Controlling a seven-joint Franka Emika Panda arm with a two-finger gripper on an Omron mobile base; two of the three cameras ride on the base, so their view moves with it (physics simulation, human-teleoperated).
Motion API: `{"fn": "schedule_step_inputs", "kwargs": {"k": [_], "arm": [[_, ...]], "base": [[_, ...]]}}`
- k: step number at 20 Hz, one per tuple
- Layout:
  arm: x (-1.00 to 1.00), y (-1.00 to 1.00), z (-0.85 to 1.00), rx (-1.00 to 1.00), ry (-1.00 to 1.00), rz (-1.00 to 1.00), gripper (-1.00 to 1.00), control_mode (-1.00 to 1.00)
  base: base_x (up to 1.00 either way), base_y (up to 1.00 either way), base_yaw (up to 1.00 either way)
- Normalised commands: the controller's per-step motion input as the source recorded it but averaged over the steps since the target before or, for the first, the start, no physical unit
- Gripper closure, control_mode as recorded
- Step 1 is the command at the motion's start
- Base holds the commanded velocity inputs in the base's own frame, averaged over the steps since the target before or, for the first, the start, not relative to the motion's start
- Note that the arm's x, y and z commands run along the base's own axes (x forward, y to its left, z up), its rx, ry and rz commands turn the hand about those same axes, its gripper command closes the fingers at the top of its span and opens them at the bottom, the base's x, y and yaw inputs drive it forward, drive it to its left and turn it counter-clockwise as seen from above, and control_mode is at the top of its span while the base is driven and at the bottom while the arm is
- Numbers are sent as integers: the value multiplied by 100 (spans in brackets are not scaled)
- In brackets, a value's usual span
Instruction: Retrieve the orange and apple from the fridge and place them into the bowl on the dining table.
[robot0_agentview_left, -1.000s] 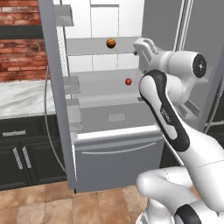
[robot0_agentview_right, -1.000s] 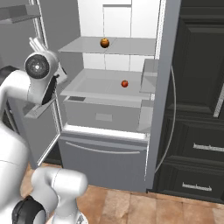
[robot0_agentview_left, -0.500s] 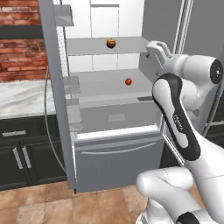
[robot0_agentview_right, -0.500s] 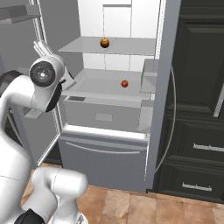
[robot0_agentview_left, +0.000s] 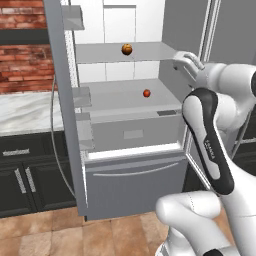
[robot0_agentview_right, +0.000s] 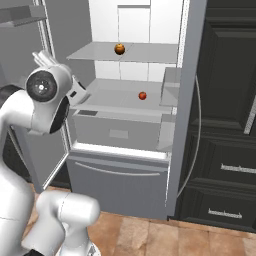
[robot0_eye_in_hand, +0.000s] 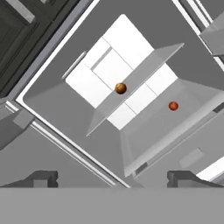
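Left base view: tall grey French-door fridge (robot0_agentview_left: 132, 150) standing open, long axis vertical, white interior facing the camera, top cut off by the frame; small brownish-orange ball, the orange (robot0_agentview_left: 127, 49), resting on the upper grey shelf near the back wall; smaller bright red ball, the apple (robot0_agentview_left: 146, 93), resting on the lower shelf, right of centre; both round, no axis to tell. White jointed arm rising from the lower right, elbow bent up, wrist raised level with the upper shelf at the fridge's right edge; two-finger gripper (robot0_agentview_left: 186, 60) pale against the grey door, fingers hard to make out, pointing left toward the interior, apart from both fruits. Brick wall (robot0_agentview_left: 22, 55), white marble counter (robot0_agentview_left: 25, 110) and black cabinets (robot0_agentview_left: 25, 180) at left. Right base view: fridge (robot0_agentview_right: 125, 130) seen from the other side, right door edge-on; orange (robot0_agentview_right: 119, 48) on the upper shelf, apple (robot0_agentview_right: 142, 95) on the lower; wrist joint large at left, hiding most of the gripper; black panelled cabinets (robot0_agentview_right: 225, 125) at right. Hand view, rolled about an eighth of a turn: fridge interior (robot0_eye_in_hand: 131, 78) lying diagonally; orange (robot0_eye_in_hand: 120, 88) at the shelf edge, apple (robot0_eye_in_hand: 173, 106) on the shelf beyond; dark fingertips (robot0_eye_in_hand: 43, 178) spread wide at the bottom corners, nothing between them, gripper (robot0_eye_in_hand: 113, 179) well short of the shelves.
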Motion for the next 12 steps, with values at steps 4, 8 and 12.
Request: {"fn": "schedule_step_inputs", "kwargs": {"k": [4,8,12], "arm": [[-34,-18,0,-27,-2,0,-100,-100],[-14,-2,-11,-36,-2,0,-100,-100],[-7,-23,-22,-36,-3,-2,-100,-100]], "base": [[0,0,0],[0,0,0],[0,0,0]]}}
